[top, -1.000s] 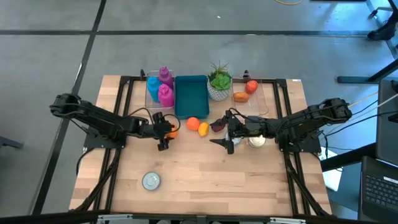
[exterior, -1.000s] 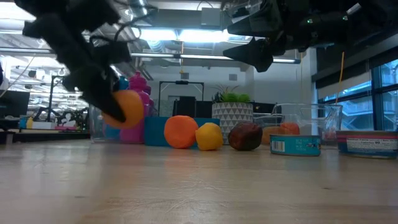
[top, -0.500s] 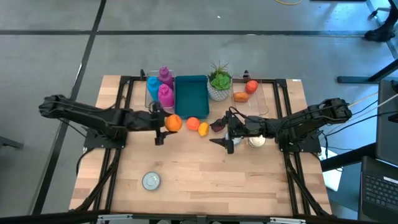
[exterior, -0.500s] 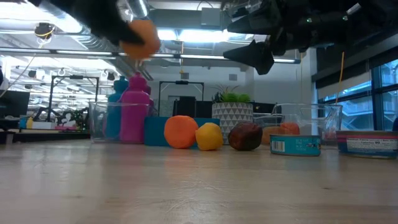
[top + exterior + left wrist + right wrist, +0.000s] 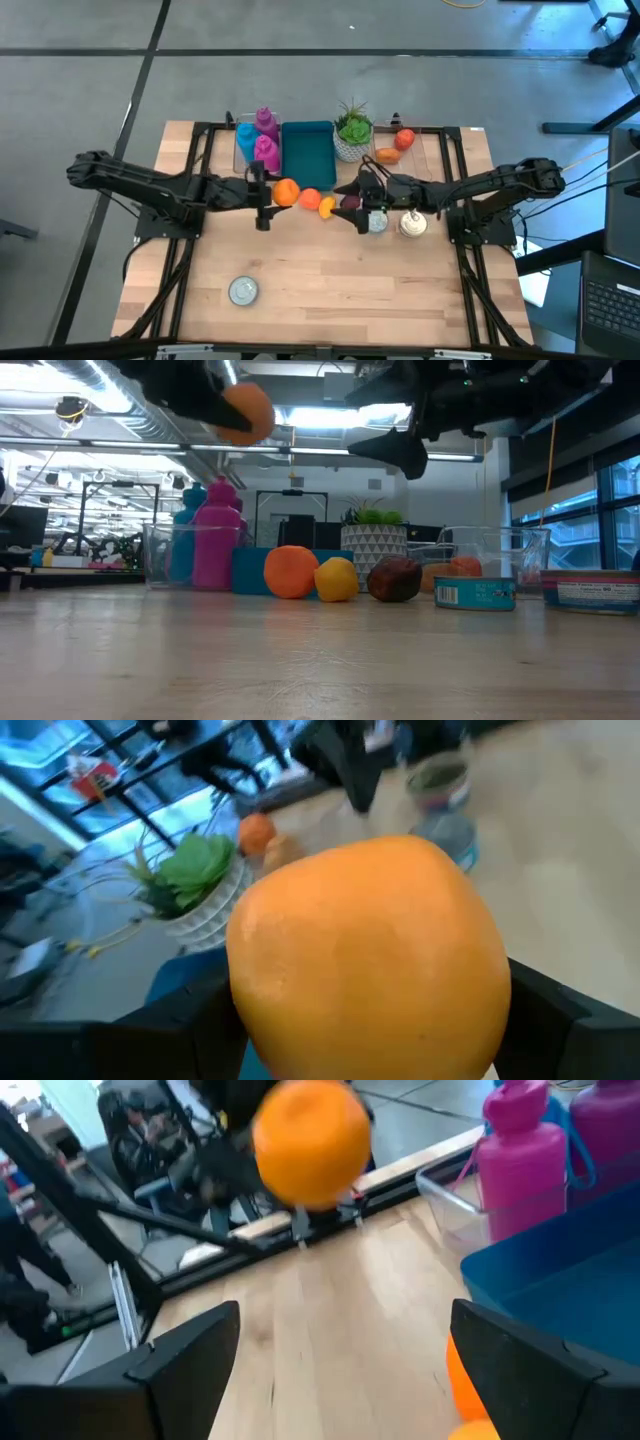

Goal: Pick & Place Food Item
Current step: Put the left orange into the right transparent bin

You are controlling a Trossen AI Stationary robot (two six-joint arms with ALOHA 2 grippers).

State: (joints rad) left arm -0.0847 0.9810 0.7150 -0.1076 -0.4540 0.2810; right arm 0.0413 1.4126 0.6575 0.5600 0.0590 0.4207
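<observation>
An orange point(image 5: 287, 192) hangs in the air over the table's middle, high above the wood in the low view point(image 5: 247, 412), with my left gripper point(image 5: 272, 193) shut on it. It fills the left wrist view point(image 5: 370, 960). My right gripper point(image 5: 352, 197) stands open above a dark plum point(image 5: 395, 579), its fingers pointing at the held orange point(image 5: 312, 1142) and touching nothing. A second orange point(image 5: 310, 200) and a lemon point(image 5: 327, 207) rest on the table in front of a blue bin point(image 5: 307, 153). My left gripper pinches the orange between its two fingers point(image 5: 170, 1020), one on each opposite side point(image 5: 250, 990). The fingers come in about level from the table's left. The orange is lifted clear of the table.
A clear box with pink and blue bottles point(image 5: 260, 140) stands left of the bin, and a potted plant point(image 5: 353, 133) right of it. A clear container at the far right holds a tomato point(image 5: 404, 139). Two cans point(image 5: 411, 224) stand under the right arm, and one can point(image 5: 243, 290) lies near left.
My left gripper has risen from table height with the orange, lifting it clear, drifted a little toward the table's right, and rolled its wrist. My right gripper has shifted toward the far edge and the orange and rolled, still open.
</observation>
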